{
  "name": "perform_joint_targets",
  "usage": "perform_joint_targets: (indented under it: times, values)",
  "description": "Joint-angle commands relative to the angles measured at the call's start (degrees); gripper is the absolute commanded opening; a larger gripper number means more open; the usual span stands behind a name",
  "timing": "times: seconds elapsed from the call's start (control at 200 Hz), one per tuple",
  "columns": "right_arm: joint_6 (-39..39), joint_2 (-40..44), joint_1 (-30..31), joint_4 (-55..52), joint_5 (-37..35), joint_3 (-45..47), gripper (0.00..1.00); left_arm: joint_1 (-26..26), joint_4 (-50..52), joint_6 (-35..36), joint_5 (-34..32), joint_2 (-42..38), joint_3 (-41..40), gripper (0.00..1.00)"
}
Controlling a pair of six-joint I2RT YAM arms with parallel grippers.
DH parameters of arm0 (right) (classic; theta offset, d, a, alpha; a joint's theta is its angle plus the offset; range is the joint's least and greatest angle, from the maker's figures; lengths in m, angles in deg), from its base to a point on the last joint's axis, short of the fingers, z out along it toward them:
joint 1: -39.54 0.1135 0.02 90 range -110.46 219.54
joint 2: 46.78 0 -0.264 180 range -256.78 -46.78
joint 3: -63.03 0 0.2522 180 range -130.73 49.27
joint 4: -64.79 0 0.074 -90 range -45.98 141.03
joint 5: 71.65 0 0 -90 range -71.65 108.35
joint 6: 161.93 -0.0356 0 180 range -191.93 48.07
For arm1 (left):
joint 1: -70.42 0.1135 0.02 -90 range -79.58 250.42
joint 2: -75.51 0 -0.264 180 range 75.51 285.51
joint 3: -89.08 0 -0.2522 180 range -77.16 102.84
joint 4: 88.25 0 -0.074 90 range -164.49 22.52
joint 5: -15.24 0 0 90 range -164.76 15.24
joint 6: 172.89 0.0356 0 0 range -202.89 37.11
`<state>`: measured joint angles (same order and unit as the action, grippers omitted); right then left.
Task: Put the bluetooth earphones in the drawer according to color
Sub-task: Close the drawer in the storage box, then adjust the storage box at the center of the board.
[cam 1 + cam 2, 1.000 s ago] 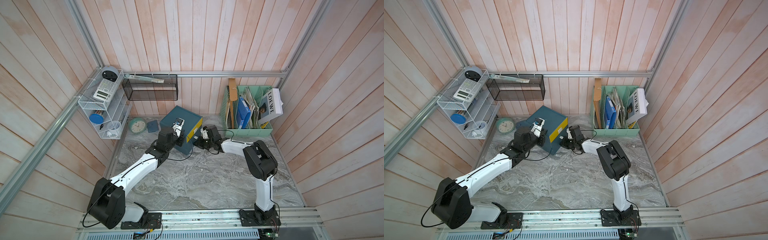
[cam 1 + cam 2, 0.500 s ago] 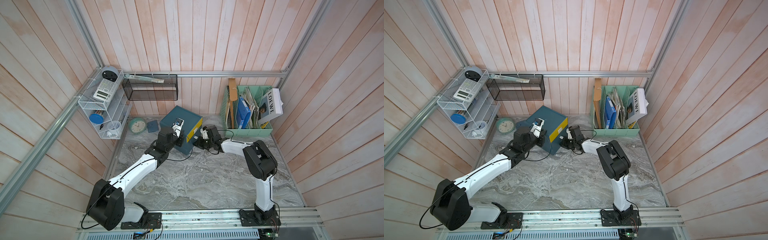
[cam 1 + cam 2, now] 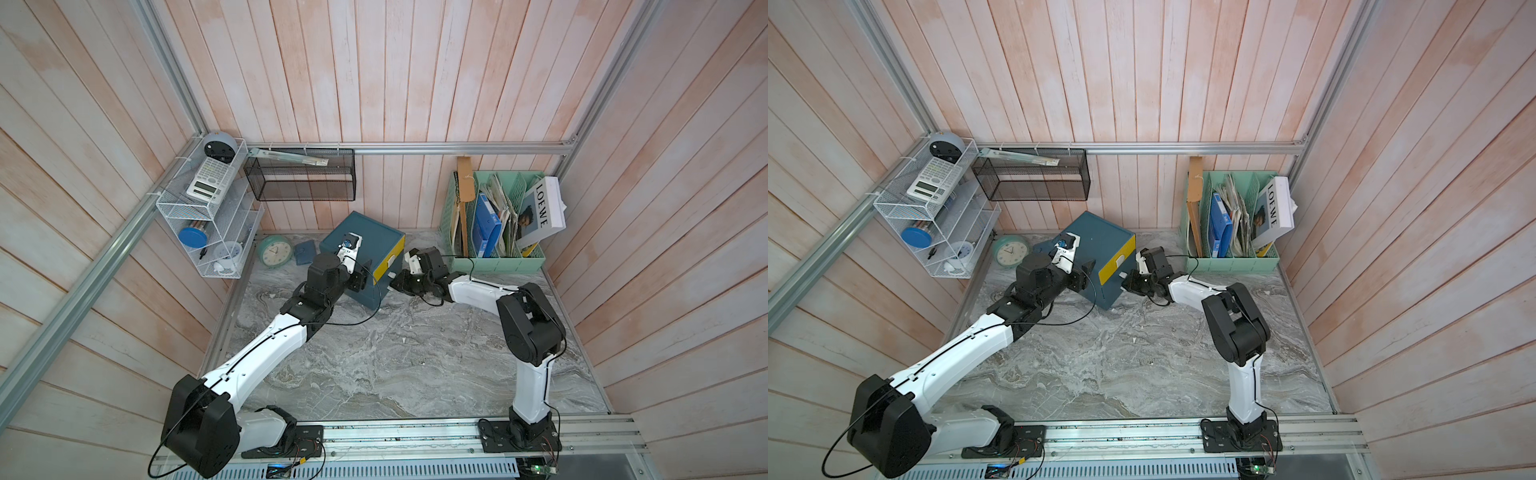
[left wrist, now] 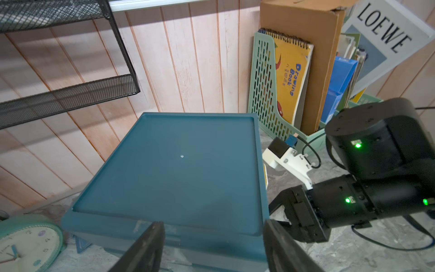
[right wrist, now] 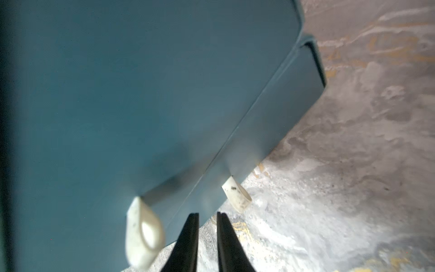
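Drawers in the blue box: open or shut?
Shut. The yellow front and both teal fronts sit flush with the box; none sticks out.

Matt teal plastic drawer (image 4: 176,164) stands on smooth marbled tabletop (image 3: 395,353).

- In both top views the camera head hangs high above the near rail and looks steeply down toward the far wall. The table (image 3: 395,353), drawer (image 3: 374,237) and file rack (image 3: 498,262) all show from well back.
- The left wrist view sits close above the drawer's top and faces the far wall and far-right file rack. It shares the right arm (image 4: 341,202) with the top views.
- The right wrist view is very near the drawer's teal fronts and white handles (image 5: 143,233), seemingly low over the table. Its nearest parts are blurred.
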<state>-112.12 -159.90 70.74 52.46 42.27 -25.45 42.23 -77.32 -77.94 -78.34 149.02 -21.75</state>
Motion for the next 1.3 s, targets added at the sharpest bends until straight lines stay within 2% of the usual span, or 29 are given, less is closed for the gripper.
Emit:
perform_joint_targets:
  times: [0.0, 0.065, 0.13, 0.205, 0.35, 0.475, 0.625, 0.795, 0.94, 1.09, 1.195, 1.295]
  values:
    - [3.81, 3.41, -0.57, -3.83, -1.8, 0.52, 0.26, -0.11, -1.8, -0.29, -1.29, -1.74, -1.18, 0.81]
    - [5.48, 4.72, -0.88, -5.61, -2.77, 0.29, 0.31, -0.12, -2.11, -0.34, -1.54, -2.26, -1.54, 0.88]
    - [7.19, 6.06, -1.22, -7.26, -3.63, 0.11, 0.44, 0.04, -1.34, -0.43, -0.79, -2.57, -1.38, 0.94]
    - [8.82, 7.23, -1.82, -9.17, -4.57, -0.25, 0.52, 0.02, -0.22, -0.56, 0.26, -2.67, -0.86, 1.0]
    - [10.27, 9.49, -3.46, -10.77, -4.74, 0.05, 0.61, -0.03, 1.46, -1.37, 0.32, -2.34, 0.31, 1.0]
    - [12.29, 12.04, -4.37, -12.25, -5.83, -0.25, 0.63, 0.06, 6.65, -4.01, 0.87, -2.02, 4.27, 1.0]
    - [16.27, 14.87, -4.83, -12.88, -7.76, -1.65, 0.65, 0.06, 8.11, -4.49, 0.14, -2.14, 6.14, 1.0]
    - [17.21, 17.23, -6.27, -7.78, -8.47, -1.5, 0.68, 0.14, 10.13, -6.66, -0.87, -2.32, 8.33, 1.0]
    - [20.79, 15.45, -7.4, -11.67, -6.5, -7.77, 0.68, 0.15, 12.91, -9.43, -0.66, -2.89, 9.78, 1.0]
    - [21.67, 12.8, -9.25, -10.92, -5.17, -11.95, 0.68, 0.19, 11.82, -12.11, -0.31, -4.81, 6.93, 1.0]
    - [20.19, 9.95, -11.04, -8.55, -0.82, -15.13, 0.68, 0.15, 11.03, -13.03, -0.03, -5.81, 4.57, 1.0]
    - [22.09, 6.17, -11.33, -11.97, 3.05, -21.49, 0.68, 0.19, 11.77, -13.01, -0.39, -6.37, 3.56, 1.0]
